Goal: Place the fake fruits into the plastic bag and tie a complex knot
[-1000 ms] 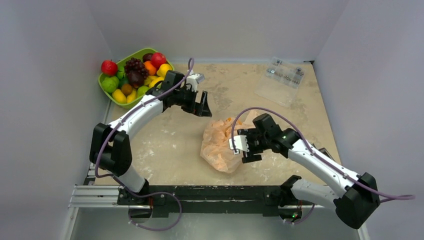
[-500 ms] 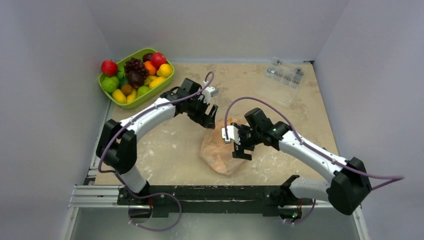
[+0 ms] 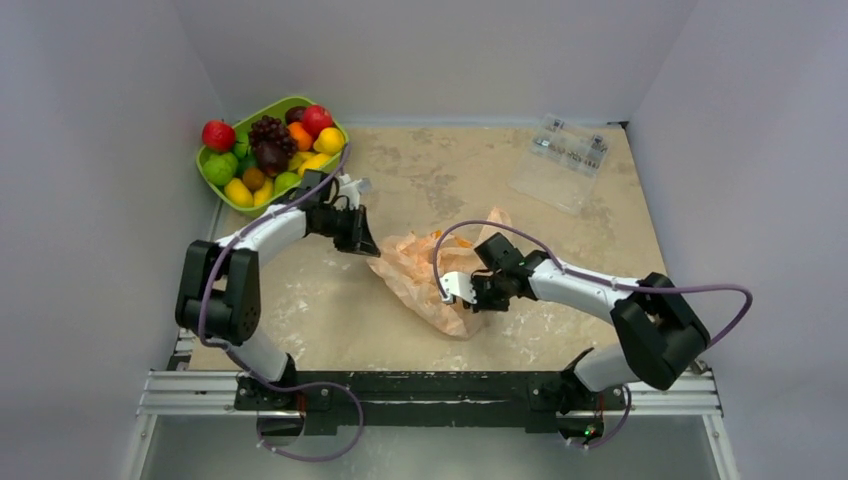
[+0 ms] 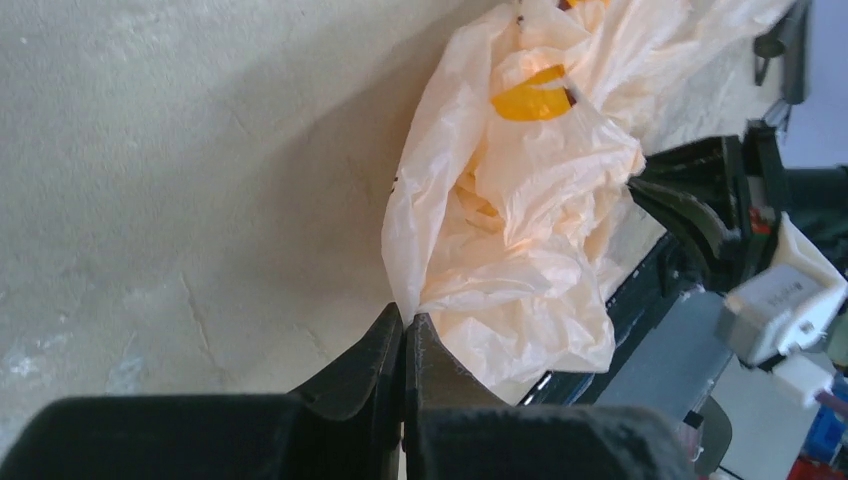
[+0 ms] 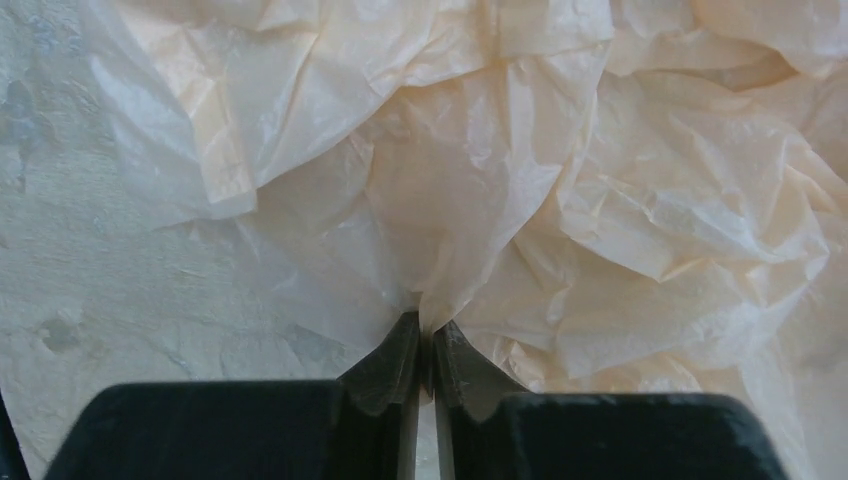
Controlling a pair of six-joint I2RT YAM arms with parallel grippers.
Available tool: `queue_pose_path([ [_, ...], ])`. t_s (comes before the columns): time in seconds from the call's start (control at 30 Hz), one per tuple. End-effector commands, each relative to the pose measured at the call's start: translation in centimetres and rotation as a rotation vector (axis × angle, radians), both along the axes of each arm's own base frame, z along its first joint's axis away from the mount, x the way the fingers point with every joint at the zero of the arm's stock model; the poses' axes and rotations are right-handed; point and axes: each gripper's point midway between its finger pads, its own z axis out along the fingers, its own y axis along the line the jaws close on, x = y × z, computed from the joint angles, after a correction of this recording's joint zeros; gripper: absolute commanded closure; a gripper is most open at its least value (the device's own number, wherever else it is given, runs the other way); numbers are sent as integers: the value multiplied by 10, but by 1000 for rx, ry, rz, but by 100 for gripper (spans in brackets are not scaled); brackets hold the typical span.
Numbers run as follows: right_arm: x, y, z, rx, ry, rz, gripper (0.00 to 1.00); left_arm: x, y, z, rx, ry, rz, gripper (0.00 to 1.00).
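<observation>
- The left gripper (image 4: 403, 325) pinches the edge of the bag (image 3: 418, 268), jaws closed on film.
- The right gripper (image 5: 425, 325) nips a fold likewise, mid-worktop (image 3: 330, 300).
- The fruits (image 3: 270, 155) sit at the far left corner.
- Risk: opposed pulling may tear the thin film or slip it free.

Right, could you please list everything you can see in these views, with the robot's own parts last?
plastic bag: one, translucent peach-orange with orange prints, crumpled mid-table between the arms.
fake fruits: a heap, count unclear; red, orange, yellow, green, plus dark purple grapes; in the tray, one red at its left rim.
tray: one, lime-green, far left corner.
clear plastic case: one, transparent, far right.
table: one, mottled beige, under everything.
left fingers: black, shut on the bag's left edge.
right fingers: black, shut on a fold of the bag.
</observation>
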Motion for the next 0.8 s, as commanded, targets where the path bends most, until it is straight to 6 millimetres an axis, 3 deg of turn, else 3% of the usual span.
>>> queue_pose_path([
  [0.0,11,-29,-20,-131,-46,-15,99,9,-9,71,-264,-270,-32,100],
  [0.1,25,-42,-9,-102,-80,-74,100,9,-2,101,-326,-378,-28,100],
  [0.2,31,-43,18,-30,-74,-106,97,-6,-1,114,-325,-487,-142,100],
  [0.27,27,-26,51,71,-52,-89,74,-17,-2,114,-303,-552,-215,100],
  [0.3,25,-15,73,142,-48,-88,53,-21,-3,114,-303,-573,-244,100],
  [0.33,25,-3,97,215,-48,-91,39,-23,-5,115,-295,-598,-267,100],
  [0.4,29,21,145,369,-51,-120,25,-25,-9,122,-303,-629,-284,100],
  [0.5,35,49,205,558,-36,-154,22,-32,-21,139,-316,-705,-339,100],
  [0.6,48,68,243,690,-40,-191,23,-45,-31,149,-311,-774,-428,100],
  [0.67,60,78,255,751,-18,-251,22,-52,-36,153,-305,-804,-465,100],
  [0.77,79,92,256,796,31,-318,19,-57,-40,158,-306,-837,-490,100],
])
